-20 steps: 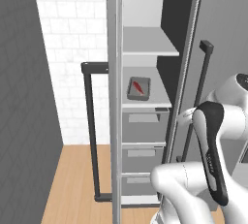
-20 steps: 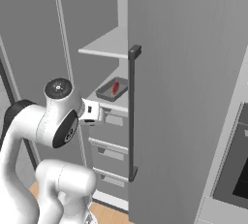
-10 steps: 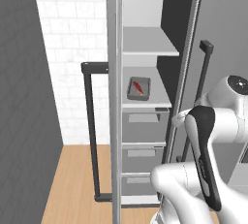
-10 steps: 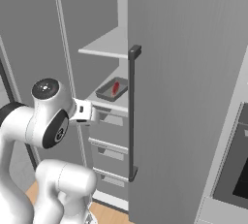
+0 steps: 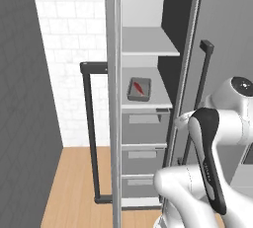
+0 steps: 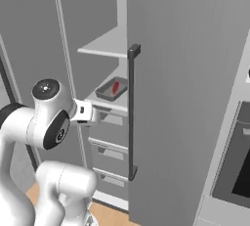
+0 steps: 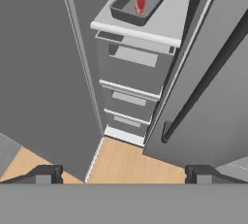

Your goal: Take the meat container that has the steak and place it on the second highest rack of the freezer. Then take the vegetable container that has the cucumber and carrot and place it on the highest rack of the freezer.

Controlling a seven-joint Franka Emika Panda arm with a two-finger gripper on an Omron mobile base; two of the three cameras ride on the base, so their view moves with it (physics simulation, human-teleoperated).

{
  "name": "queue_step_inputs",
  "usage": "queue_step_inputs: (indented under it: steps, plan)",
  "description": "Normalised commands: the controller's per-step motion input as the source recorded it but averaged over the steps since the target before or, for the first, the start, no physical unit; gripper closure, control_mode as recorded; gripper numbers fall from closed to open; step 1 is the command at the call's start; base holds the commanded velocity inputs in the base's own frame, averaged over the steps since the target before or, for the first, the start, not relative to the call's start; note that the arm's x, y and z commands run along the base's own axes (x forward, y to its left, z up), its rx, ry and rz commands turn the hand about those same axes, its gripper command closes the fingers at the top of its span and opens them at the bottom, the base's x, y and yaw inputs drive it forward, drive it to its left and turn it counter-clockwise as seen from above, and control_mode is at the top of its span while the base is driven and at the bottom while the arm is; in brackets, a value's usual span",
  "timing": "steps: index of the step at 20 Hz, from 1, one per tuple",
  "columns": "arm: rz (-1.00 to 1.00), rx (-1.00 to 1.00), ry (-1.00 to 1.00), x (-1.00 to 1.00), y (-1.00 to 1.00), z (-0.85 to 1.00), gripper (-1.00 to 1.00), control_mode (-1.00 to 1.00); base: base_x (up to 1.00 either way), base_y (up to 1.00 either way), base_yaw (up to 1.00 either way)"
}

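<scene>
The grey meat container (image 7: 139, 2) with the red steak (image 7: 140, 0) rests on the second highest rack (image 7: 164, 22) of the open freezer (image 5: 148, 123). In the side views the container (image 5: 140, 89) (image 6: 112, 89) sits below the bare highest rack (image 5: 148, 42) (image 6: 105, 46). My gripper (image 7: 123, 174) is open and holds nothing. It hangs back from the shelf, in front of the drawers, with its dark fingertips (image 7: 48, 172) wide apart. From the right the gripper (image 6: 96, 116) sits left of the shelf's front edge. The vegetable container, cucumber and carrot are out of view.
Grey drawers (image 7: 128, 80) stack under the shelf. The freezer door (image 6: 185, 98) stands open on the left with a long dark bar handle (image 6: 131, 112) (image 7: 208, 77). A second dark handle (image 5: 89, 128) stands right. A black oven (image 6: 234, 171) is at far right. Wooden floor (image 7: 131, 162) lies below.
The arm's upper joints have swung and the hand has drawn slightly back from the shelf. The meat container has stayed on its rack, and the gripper has stayed open.
</scene>
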Motion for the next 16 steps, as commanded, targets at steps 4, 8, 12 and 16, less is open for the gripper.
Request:
queue_step_inputs:
  steps: [4,8,12,16]
  plan:
    - [0.0,0.0,0.0,0.0,0.0,0.0,-1.0,1.0,-0.99,-0.52,-0.08]
    - [0.0,0.0,0.0,0.0,0.0,0.0,-1.0,1.0,-0.83,-0.66,-0.18]
    - [0.0,0.0,0.0,0.0,0.0,0.0,-1.0,1.0,-0.47,-0.75,-0.3]
    - [0.0,0.0,0.0,0.0,0.0,0.0,-1.0,1.0,-0.08,-1.0,-0.5]
